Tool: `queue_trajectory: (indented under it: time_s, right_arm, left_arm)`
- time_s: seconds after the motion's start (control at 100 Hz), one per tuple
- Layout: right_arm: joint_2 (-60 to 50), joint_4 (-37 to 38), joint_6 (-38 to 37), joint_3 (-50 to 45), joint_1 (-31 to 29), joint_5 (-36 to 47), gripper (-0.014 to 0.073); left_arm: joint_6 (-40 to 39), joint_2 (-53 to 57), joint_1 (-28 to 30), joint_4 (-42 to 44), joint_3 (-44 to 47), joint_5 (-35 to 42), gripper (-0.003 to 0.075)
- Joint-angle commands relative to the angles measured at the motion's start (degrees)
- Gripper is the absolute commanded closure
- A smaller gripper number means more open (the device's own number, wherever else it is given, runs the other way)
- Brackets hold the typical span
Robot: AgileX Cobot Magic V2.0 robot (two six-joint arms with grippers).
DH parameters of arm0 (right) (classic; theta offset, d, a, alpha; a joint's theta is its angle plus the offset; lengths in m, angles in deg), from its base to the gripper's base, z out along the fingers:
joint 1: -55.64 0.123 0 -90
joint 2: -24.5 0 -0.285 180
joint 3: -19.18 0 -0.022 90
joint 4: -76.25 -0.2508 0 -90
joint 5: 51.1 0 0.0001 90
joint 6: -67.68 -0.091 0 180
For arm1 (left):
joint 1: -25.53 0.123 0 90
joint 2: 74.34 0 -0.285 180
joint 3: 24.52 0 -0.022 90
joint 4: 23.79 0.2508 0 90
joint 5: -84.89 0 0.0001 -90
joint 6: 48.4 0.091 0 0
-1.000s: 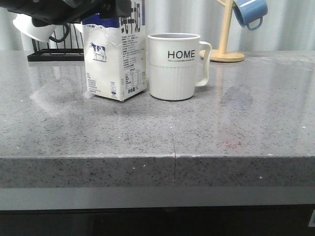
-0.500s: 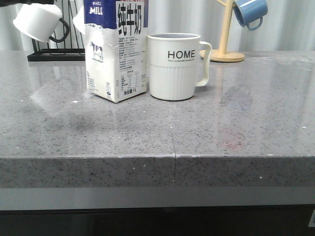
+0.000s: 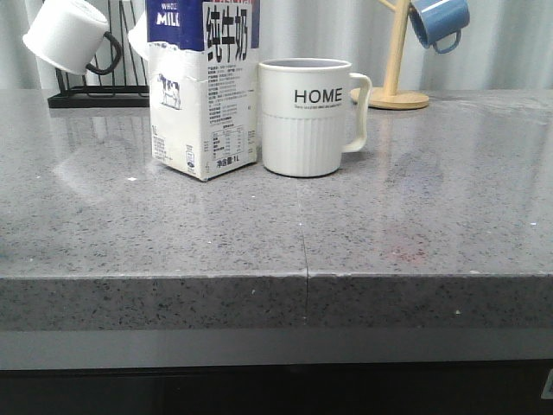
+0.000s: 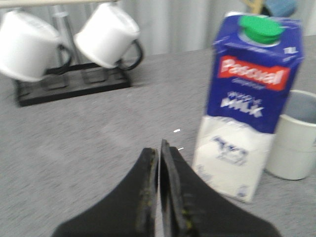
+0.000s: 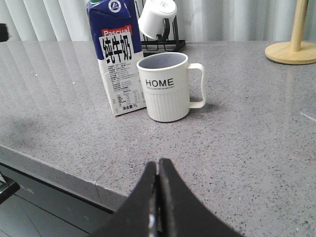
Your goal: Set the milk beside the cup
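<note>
Now the milk carton [image 3: 205, 91] stands just beside the HOME mug [image 3: 308, 117]; left gripper [image 4: 158, 160] and right gripper [image 5: 158, 173] are closed and empty — pull away gently, don't clip the carton.

The worktop [image 3: 363, 233] was grey speckled stone with a seam running down its front edge. Sitting on it: the milk [image 3: 204, 86] carton, upright, and the cup [image 3: 308, 117] just beside it, handle pointing away from the carton. From the left pincer [image 4: 159, 148], the carton was ahead and off to one side, with a black rack base [image 4: 71, 84] further back on the worktop. A round wooden stand base [image 5: 290, 52] sat well beyond the right pincer [image 5: 157, 165].
</note>
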Motion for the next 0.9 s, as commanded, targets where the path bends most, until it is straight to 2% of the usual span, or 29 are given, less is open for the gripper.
queue_trajectory:
  time_s: [0.0,0.2,0.35,0.46,0.65,0.89]
  right_arm:
    - [0.59,0.23,0.52,1.55,-0.16,4.37,0.0618]
    - [0.59,0.23,0.52,1.55,-0.16,4.37,0.0618]
    - [0.59,0.23,0.52,1.55,-0.16,4.37,0.0618]
    - [0.59,0.23,0.52,1.55,-0.16,4.37,0.0618]
    - [0.59,0.23,0.52,1.55,-0.16,4.37,0.0618]
    - [0.59,0.23,0.52,1.55,-0.16,4.37,0.0618]
  left_arm:
    - [-4.52,4.70,4.96,4.83,-0.22,-0.56,0.0741]
    - [-4.66,14.96,14.42,6.55,3.74,-5.72,0.0741]
    - [-9.09,22.77,18.61,8.27,8.63,-6.48,0.0741]
    - [-9.09,28.31,19.65,11.48,11.77,-6.48,0.0741]
    - [-9.09,36.77,19.91,11.97,17.92,-6.36,0.0741]
    - [-9.09,41.87,19.87,11.48,26.69,-5.52,0.0741]
